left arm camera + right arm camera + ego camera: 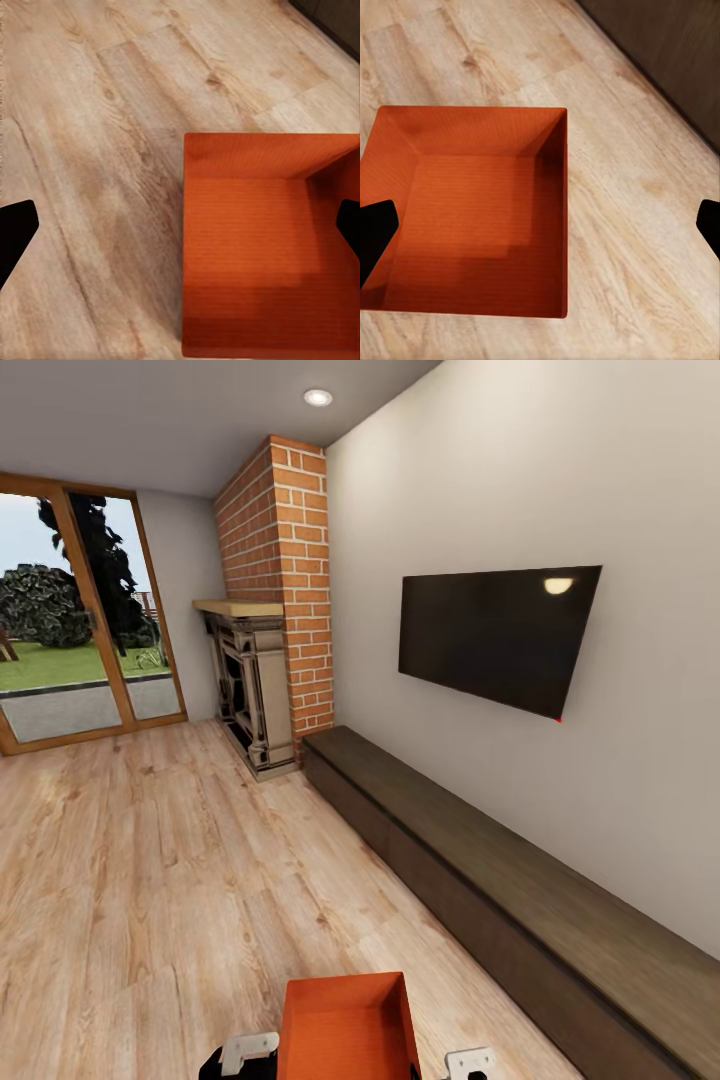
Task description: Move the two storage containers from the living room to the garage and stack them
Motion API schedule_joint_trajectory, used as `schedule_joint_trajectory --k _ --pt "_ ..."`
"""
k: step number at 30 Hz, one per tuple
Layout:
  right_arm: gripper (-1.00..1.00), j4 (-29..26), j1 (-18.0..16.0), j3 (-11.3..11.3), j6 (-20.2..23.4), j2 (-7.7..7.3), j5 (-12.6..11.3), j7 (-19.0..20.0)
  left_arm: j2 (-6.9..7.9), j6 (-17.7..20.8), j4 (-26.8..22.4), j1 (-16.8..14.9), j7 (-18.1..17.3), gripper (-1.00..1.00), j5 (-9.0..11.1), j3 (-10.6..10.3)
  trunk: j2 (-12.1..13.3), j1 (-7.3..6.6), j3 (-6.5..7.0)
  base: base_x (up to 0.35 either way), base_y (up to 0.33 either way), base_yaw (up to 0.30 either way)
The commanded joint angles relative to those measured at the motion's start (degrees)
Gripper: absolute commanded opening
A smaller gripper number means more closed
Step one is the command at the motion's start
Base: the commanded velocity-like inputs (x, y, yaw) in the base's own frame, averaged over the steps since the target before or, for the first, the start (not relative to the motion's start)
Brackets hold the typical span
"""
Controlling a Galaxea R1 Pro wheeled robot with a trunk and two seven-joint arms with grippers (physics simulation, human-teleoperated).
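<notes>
One orange-red storage container (348, 1028) visible, bottom centre of head view, cut off by the lower frame edge. Open-top, rectangular, thin plain walls, inside empty. Sits upright and level over the light wood plank floor of the living room (150, 880). Left wrist view: container (262, 247) fills the lower right. Right wrist view: container (472, 217) at left-centre, all four walls showing, rim diagonal to the planks' run.

no legible txt, no labels, no nos.
</notes>
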Motion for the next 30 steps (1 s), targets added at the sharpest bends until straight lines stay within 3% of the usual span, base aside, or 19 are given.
schedule_joint_trajectory --k 1,15,30 --pt "1.00 0.1 0.0 0.3 -0.1 0.00 0.2 -0.4 0.03 -0.2 0.0 0.0 0.3 1.00 0.6 -0.5 0.0 0.00 -0.07 0.000 0.000 0.000" --pt "1.00 0.1 0.3 0.3 -0.1 -0.03 0.2 -0.4 -0.08 -0.3 0.0 0.0 0.1 1.00 0.0 -1.0 0.0 0.00 -0.07 0.100 0.000 0.000" --pt "1.00 0.0 0.3 0.3 -0.1 0.00 0.2 -0.4 -0.12 -0.3 0.0 0.0 0.1 1.00 0.1 -0.9 0.0 0.00 -0.07 0.011 0.000 0.000"
